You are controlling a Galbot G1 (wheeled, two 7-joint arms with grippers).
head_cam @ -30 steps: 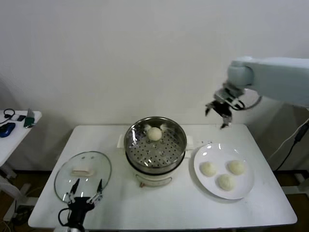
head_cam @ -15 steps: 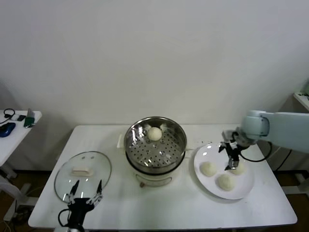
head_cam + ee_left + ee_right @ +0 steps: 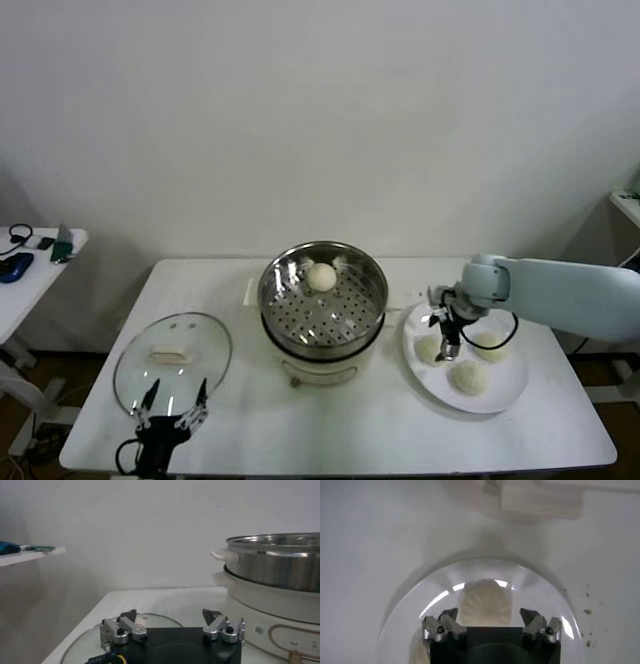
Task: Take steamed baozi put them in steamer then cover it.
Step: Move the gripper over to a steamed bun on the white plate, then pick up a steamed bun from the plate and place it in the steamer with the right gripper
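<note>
Descent has brought the right gripper [image 3: 447, 335], jaws apart, from high above the table's far right corner to straddle a steamed baozi [image 3: 430, 349] on the plate [image 3: 505, 392], so a second pick looks imminent.

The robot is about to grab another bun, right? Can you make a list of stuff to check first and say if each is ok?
1. Right gripper open, ready to grab: ok.
2. Right gripper lined up over a bun on the plate: ok, the bun sits between the fingers in the right wrist view.
3. Fingers low enough to close around the bun: cannot tell.
4. Room in the steamer: ok, only one bun inside, at the back.
5. Cover off the steamer: ok, it lies on the table to the robot's left.
6. Left gripper out of the way: ok, open by the cover's near edge.
</note>
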